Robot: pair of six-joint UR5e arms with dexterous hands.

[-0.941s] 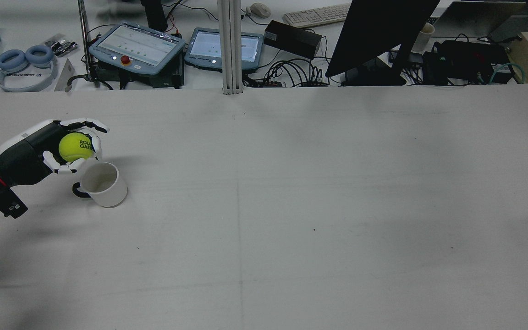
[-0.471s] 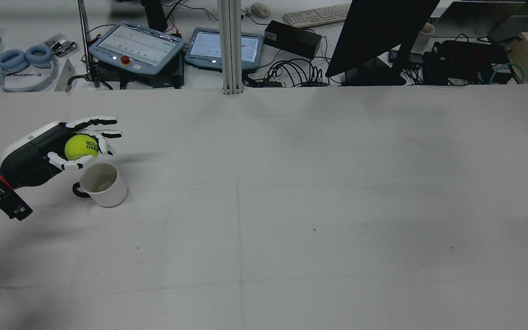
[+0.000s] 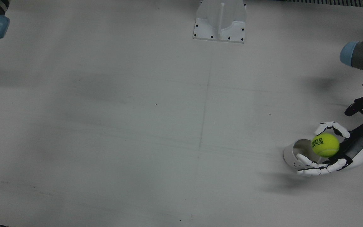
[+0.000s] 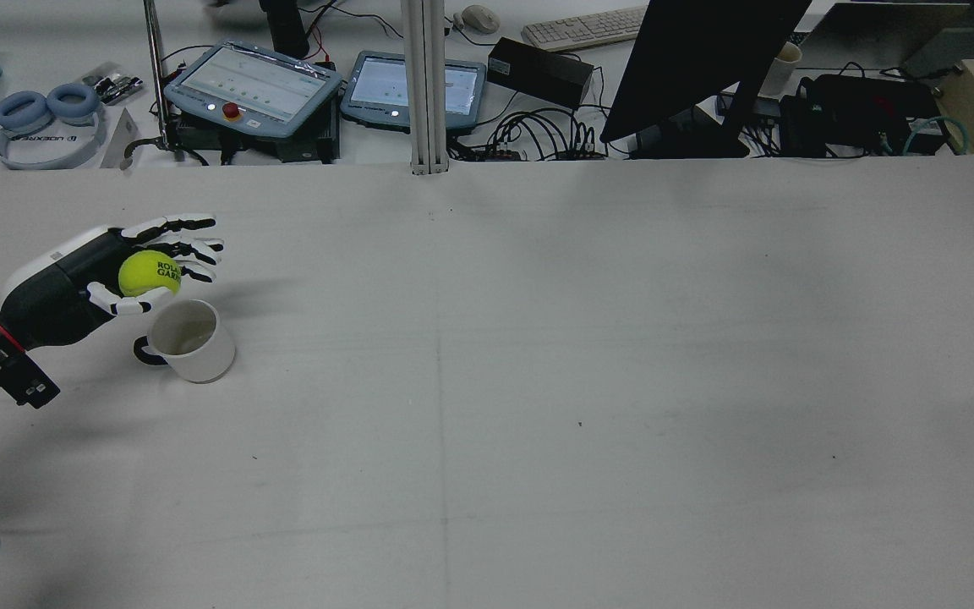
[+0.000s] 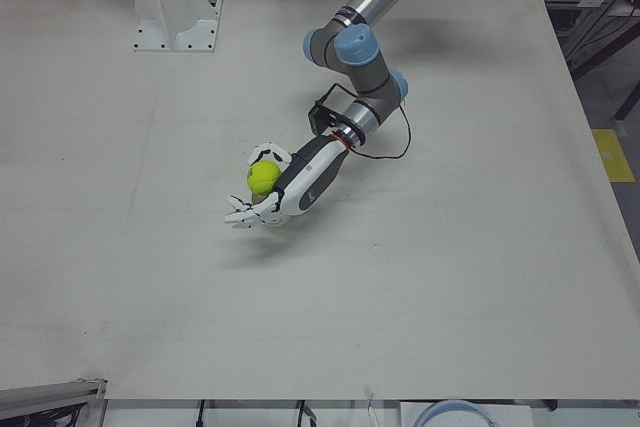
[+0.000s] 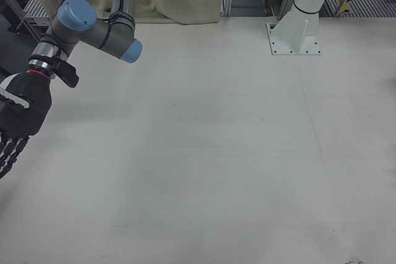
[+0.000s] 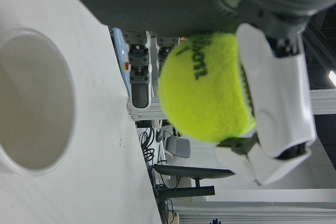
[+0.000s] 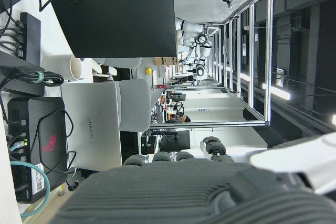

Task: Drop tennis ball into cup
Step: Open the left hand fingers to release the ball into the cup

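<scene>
Lettering on the tennis ball [image 4: 150, 273] reads "ROLA" over "GAR" in dark print on the side turned away from my palm; the rest of both words curves out of sight. In the front view the same print shows as "ROLAN" and "GARR". Beyond my left hand [image 4: 106, 275], on the far desk, a pair of headphones [image 4: 46, 125] carries writing too small for me to read. My right hand view shows a silver laptop [image 8: 92, 129] marked "HUAWEI".

My left hand has its fingers [image 4: 183, 224] spread wide and nearly straight, and the ball sits loosely in the palm with my thumb [image 4: 119, 304] curled beneath it. The white cup [image 4: 189, 340] stands upright on the table [image 4: 538, 381] just below and in front of my fingertips, its mouth open beneath the ball's forward edge.

My right hand [image 6: 17, 122] hangs well apart from all this, fingers [image 6: 7, 153] extended roughly level, holding nothing.
</scene>
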